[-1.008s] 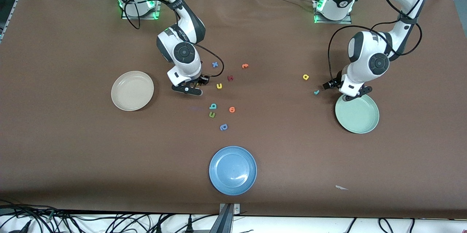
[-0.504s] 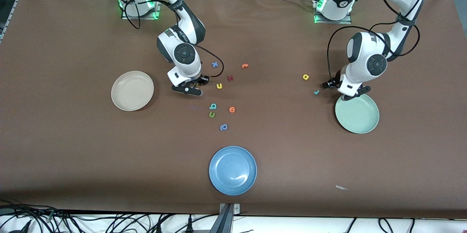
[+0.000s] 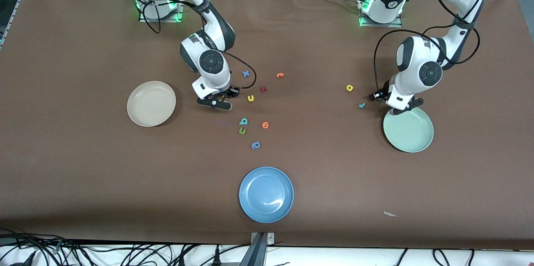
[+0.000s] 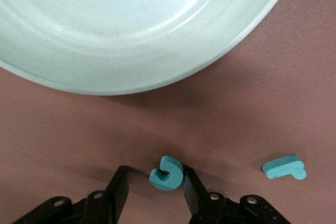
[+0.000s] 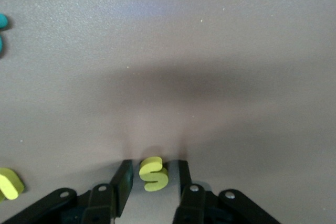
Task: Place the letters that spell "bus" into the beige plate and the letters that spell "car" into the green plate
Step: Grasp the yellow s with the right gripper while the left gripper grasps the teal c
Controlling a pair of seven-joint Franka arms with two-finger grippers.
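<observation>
My left gripper is low on the table beside the green plate, open, with the teal "c" between its fingers. One finger touches the letter and the other stands apart from it. The teal "r" lies close by, and the yellow "a" lies farther from the front camera. My right gripper is down between the beige plate and the yellow "u". It is open around the yellow "s", with a small gap on each side. The teal "b" lies nearer the camera. Both plates hold nothing.
A green letter, an orange letter and a periwinkle letter lie near the "b". A blue "x", a dark red letter and another orange one lie farther back. A blue plate sits near the front edge.
My left arm's hand has barely moved. The right arm has barely moved. No letter has changed place.
</observation>
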